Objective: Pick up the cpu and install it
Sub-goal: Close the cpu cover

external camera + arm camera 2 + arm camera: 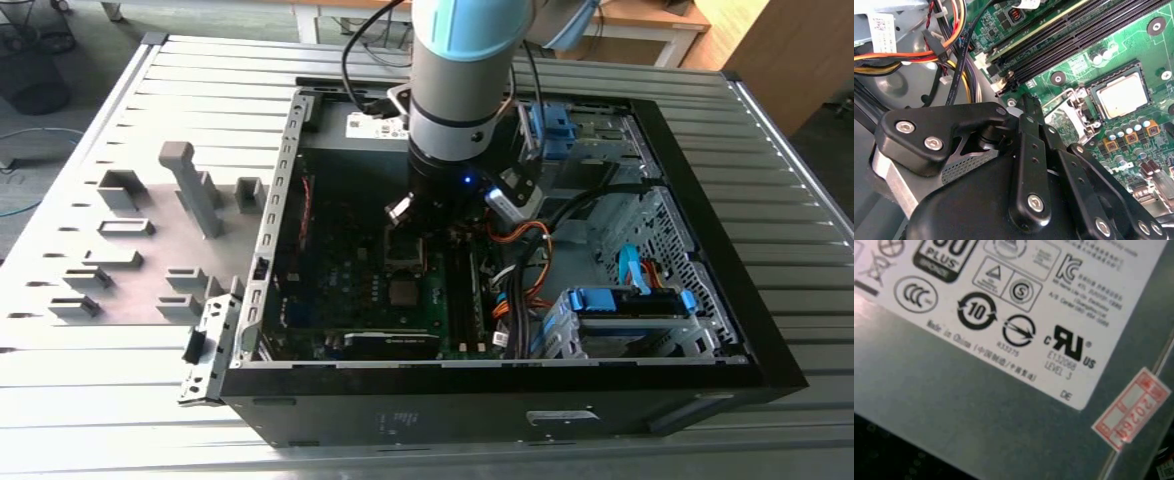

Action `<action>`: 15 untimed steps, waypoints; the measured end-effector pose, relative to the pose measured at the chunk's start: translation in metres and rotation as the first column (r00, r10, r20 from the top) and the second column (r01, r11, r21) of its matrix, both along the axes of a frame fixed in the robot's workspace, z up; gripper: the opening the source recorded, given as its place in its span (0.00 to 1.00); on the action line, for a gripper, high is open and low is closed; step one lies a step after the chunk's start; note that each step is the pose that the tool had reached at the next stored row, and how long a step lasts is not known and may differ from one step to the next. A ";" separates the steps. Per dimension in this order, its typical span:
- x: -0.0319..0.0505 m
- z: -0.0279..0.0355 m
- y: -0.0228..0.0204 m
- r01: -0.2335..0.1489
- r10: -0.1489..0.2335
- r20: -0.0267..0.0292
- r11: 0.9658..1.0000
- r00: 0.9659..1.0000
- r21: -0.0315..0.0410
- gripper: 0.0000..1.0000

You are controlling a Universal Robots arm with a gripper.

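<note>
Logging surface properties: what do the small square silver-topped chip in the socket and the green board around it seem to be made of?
The small square silver-topped chip, the cpu, seems metal-lidded with a matte finish: pale grey with a soft, even sheen. The green board is likely lacquered fibreglass circuit board: glossy green coat, fine traces, soldered parts.

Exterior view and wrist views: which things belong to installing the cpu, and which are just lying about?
Job in hand:
cpu, lying in its socket
motherboard
gripper, over the board

Lying about:
grey holder frames, at the exterior view's left
orange cables
blue drive cage
labelled grey casing
</note>
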State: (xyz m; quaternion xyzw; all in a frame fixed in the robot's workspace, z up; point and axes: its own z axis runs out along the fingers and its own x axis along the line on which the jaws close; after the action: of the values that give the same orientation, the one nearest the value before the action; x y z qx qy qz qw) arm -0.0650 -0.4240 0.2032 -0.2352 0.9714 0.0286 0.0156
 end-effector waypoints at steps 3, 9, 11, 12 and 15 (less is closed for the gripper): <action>-0.0016 -0.0001 0.0000 0.000 0.000 0.002 1.000 1.000 0.000 0.11; -0.0024 -0.0001 -0.0001 0.000 0.000 0.003 1.000 1.000 0.004 0.11; -0.0025 0.0000 -0.0001 0.000 0.000 0.003 1.000 1.000 0.007 0.11; -0.0024 0.0003 0.0000 0.000 0.000 0.004 1.000 1.000 0.009 0.11; -0.0024 0.0024 0.0000 0.000 0.000 0.004 1.000 1.000 0.018 0.11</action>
State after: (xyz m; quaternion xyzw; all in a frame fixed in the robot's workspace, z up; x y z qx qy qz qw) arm -0.0674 -0.4240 0.2056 -0.2350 0.9711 0.0371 0.0197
